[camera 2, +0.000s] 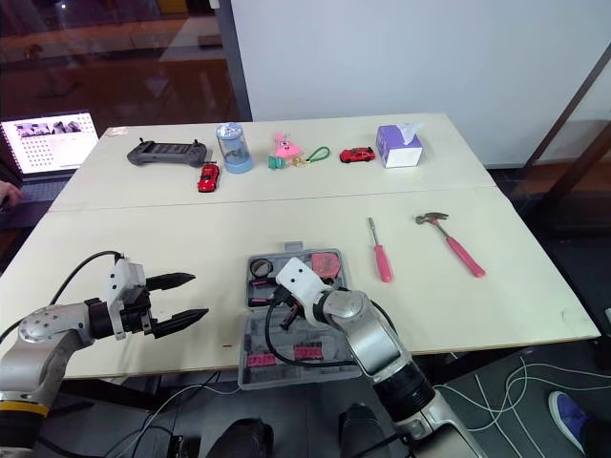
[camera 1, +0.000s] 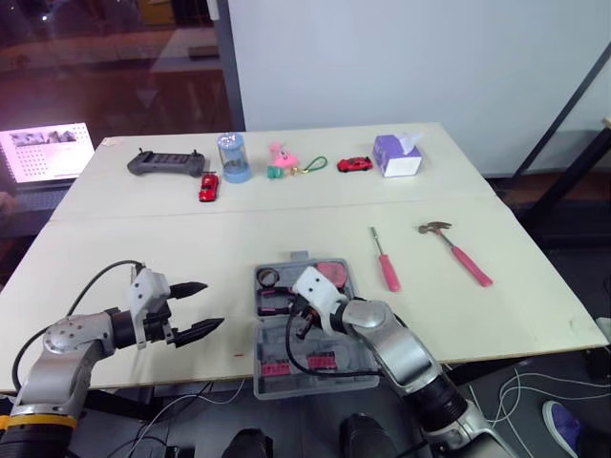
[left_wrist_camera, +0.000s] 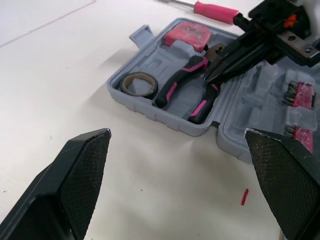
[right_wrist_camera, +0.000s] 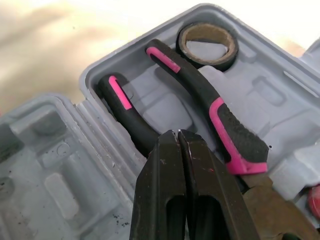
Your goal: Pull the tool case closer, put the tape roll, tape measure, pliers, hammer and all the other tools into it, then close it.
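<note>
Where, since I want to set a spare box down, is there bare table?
Broadest: the middle band between the back row, controller to tissue box, and the tool case. Also the near right corner past the hammer, and the left side around the left gripper. Crowded: the back row, and the case, where the right gripper hangs over the pliers.

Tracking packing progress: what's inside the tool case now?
The tool case holds the tape roll, pliers and tape measure. The shut right claw hides what lies beneath it, by the pliers' head.
</note>
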